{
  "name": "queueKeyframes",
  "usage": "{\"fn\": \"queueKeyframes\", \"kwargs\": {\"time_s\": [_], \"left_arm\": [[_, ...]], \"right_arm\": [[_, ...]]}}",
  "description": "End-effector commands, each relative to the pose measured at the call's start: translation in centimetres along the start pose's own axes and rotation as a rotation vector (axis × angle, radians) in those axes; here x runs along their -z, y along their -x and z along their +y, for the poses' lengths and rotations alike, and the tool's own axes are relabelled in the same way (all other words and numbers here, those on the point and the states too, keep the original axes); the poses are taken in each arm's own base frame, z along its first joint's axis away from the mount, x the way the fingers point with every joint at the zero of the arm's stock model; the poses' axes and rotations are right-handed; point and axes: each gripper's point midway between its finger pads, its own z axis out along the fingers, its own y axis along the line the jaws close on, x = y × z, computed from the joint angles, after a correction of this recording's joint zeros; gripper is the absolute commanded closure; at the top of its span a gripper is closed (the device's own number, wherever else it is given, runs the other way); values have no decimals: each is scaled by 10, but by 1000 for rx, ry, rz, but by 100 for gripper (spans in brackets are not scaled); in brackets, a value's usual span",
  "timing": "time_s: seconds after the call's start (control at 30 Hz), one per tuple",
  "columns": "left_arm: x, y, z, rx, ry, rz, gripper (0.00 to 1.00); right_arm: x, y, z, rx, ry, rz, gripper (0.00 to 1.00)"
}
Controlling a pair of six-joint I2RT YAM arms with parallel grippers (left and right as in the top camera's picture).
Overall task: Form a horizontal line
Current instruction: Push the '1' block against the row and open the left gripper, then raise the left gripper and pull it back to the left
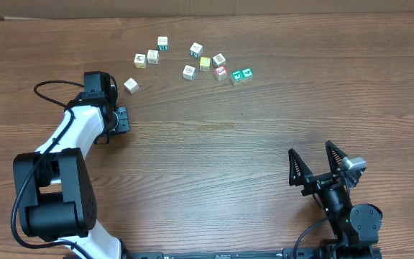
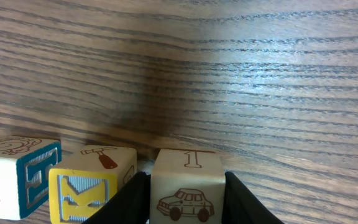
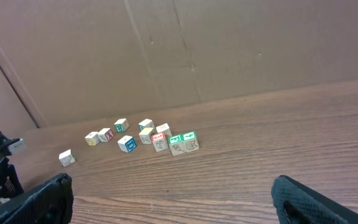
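In the left wrist view my left gripper [image 2: 186, 202] has its black jaws opening on both sides of a whitish cube with a car picture [image 2: 185, 186]. A yellow K cube [image 2: 89, 186] and a blue-edged whitish cube [image 2: 14, 177] stand side by side to its left. In the overhead view the left gripper [image 1: 121, 120] sits below a lone whitish cube [image 1: 131, 85], and no cube shows in it. The other cubes lie scattered at the back, among them a yellow one [image 1: 205, 63]. No straight row of four shows there. My right gripper [image 1: 310, 149] is open and empty at the front right.
A red cube [image 1: 221, 73] and two green cubes [image 1: 241, 75] lie together at the right end of the scatter. They also show in the right wrist view [image 3: 184, 142]. A cardboard wall [image 3: 229, 50] stands behind the table. The left arm's black cable [image 1: 49, 90] loops to its left.
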Motion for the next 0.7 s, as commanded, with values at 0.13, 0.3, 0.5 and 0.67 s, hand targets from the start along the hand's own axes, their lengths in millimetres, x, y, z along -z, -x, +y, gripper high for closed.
{"fn": "queueKeyframes", "kwargs": {"time_s": [0.13,0.3,0.5,0.67], "left_arm": [[-5,-4,4,-16,12,11,67],[-5,4,3,-12,8,-21,66],[-4,15,0,-8,-6,-64,64],[-3,27,-1,-4,-11,-111,62]], "right_arm": [[0,-3,1,2,7,3,0],[0,-3,1,3,7,2,0],[0,-3,1,3,7,2,0],[0,-3,1,2,7,3,0]]}}
